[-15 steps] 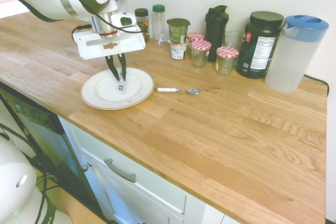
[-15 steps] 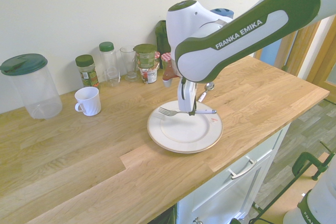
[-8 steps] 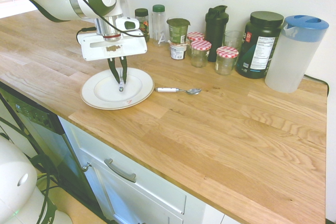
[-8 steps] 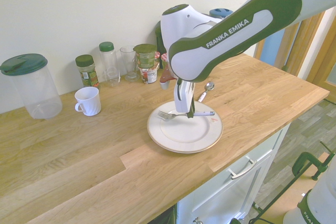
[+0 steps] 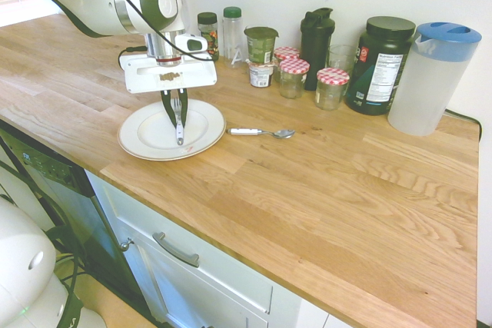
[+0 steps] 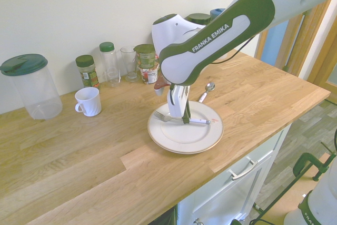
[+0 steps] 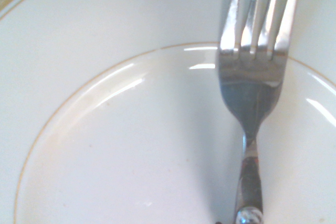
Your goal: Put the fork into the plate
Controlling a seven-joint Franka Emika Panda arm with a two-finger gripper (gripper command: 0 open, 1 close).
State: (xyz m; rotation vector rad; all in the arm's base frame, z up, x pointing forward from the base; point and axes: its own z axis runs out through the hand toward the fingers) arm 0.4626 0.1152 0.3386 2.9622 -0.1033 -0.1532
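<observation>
Claw [image 6: 186, 120] closed on fork [image 6: 181, 119], held over the plate [image 6: 185, 138]. Spoon [image 5: 261, 133] lies on tabletop [image 5: 307, 190], just beside the plate. Mug [image 6: 88, 101] stands well apart.

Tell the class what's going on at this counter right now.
A robot arm's gripper is shut on a fork, holding it over a white plate. The fork isn't released yet; whether it already touches the plate is hard to tell. A spoon lies on the wooden counter beside the plate.
</observation>
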